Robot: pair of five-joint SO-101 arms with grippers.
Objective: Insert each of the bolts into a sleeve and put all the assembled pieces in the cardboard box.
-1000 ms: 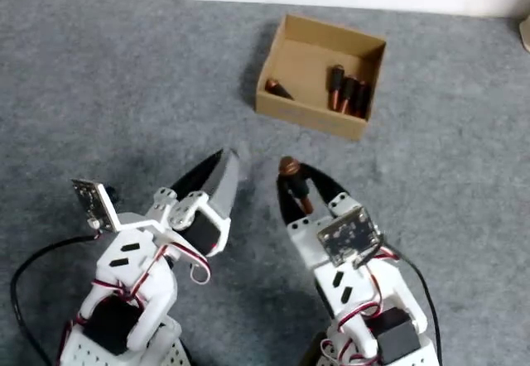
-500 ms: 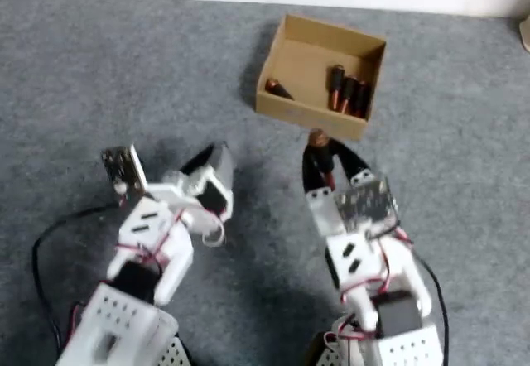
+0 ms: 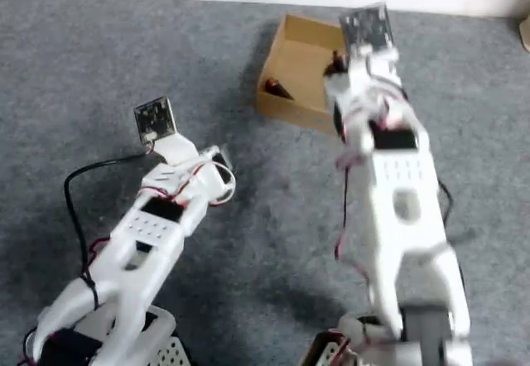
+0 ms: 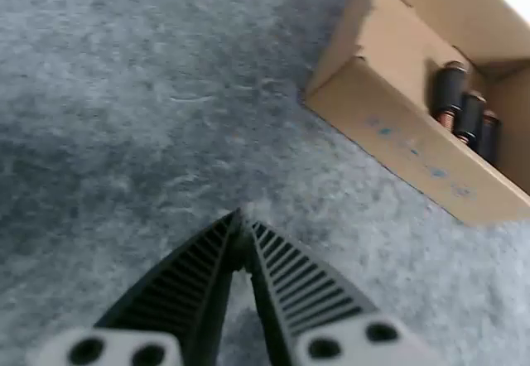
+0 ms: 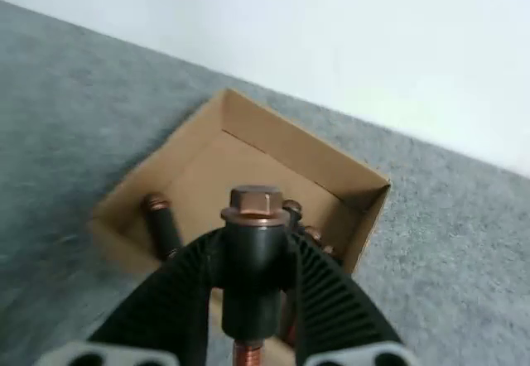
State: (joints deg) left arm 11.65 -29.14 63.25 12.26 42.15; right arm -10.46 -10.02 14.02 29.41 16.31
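My right gripper [image 5: 252, 246] is shut on an assembled piece [image 5: 254, 209], a black sleeve with a copper bolt head on top, held upright above the cardboard box [image 5: 207, 163]. In the high view this gripper [image 3: 335, 68] hangs over the box [image 3: 286, 111]. One assembled piece [image 3: 277, 90] lies at the box's left end, and several more [image 4: 468, 113] are grouped at its right end. My left gripper [image 4: 240, 227] is shut with nothing in it, low over the carpet in front of the box [image 4: 406, 134]. From above, the left gripper [image 3: 219, 166] sits left of the box.
Grey carpet [image 3: 99, 60] covers the whole work surface. A white wall [image 5: 348, 26] runs behind the box. Cables trail from both arms near the front edge.
The right arm has stretched forward, carrying the assembled piece from the carpet in front of the box to above it. The left arm has come down lower.
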